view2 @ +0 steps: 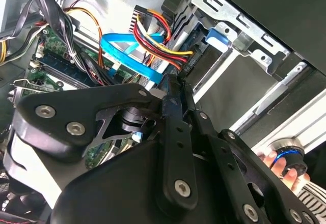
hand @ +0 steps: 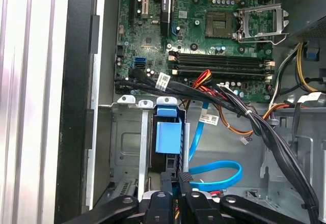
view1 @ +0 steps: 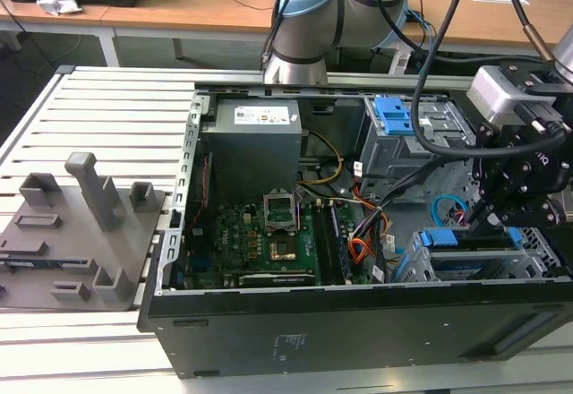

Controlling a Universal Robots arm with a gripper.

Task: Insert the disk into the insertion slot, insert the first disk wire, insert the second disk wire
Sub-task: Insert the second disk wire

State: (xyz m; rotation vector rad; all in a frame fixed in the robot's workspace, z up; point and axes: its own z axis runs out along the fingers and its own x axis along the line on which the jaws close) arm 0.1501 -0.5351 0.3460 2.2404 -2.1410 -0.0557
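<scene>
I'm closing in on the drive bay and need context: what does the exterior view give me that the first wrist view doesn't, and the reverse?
Exterior view: the grey fixture plate on the slatted table at the exterior view's left, the power supply and the taller cage with the blue latch.
First wrist view: a close look at the disk's blue caddy in the insertion slot, with the second disk wire looping beside it.
Shared: the motherboard with its open processor socket, and the tool near the caddy.
</scene>
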